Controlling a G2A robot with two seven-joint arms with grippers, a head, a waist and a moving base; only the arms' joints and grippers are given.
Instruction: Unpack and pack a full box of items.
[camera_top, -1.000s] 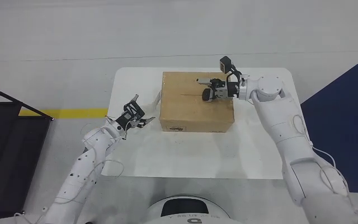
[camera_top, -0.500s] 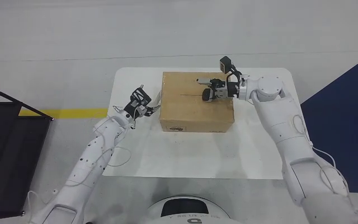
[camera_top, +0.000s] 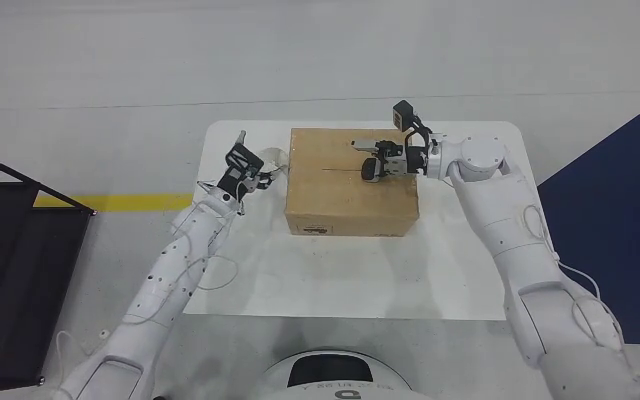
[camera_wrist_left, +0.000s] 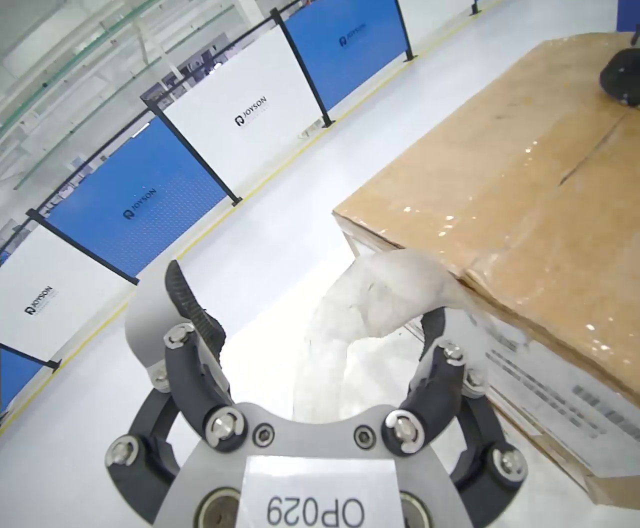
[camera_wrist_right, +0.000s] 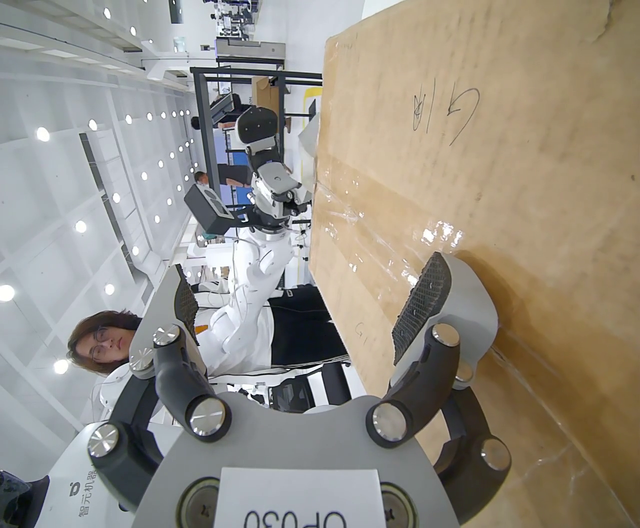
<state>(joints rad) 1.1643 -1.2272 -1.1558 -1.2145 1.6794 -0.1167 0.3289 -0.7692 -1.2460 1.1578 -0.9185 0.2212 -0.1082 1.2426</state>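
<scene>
- The cardboard box sat shut on the white table, toward the table's 12 o'clock side, with bare tabletop at its 6 o'clock.
- Glossy clear tape covered the seam across the box's top, which ran from 9 o'clock to 3 o'clock.
- A loose strip of tape curled up and away from the box's 9 o'clock edge, with one end attached at the end of the taped seam.
- The left gripper hovered just off the box at about 9 to 10 o'clock, level with the top edge and pointing past the box.
- Its jaws stood wide apart and clamped nothing. The loose strip draped between them and lay against the tip of the finger nearer the box.
- The right gripper was over the box's top, just toward 1 o'clock from the middle, with its arm coming in from 3 o'clock.
- Its jaws were also spread wide and held nothing. One finger lay against the cardboard beside the taped seam, and the other stood clear above it.
</scene>
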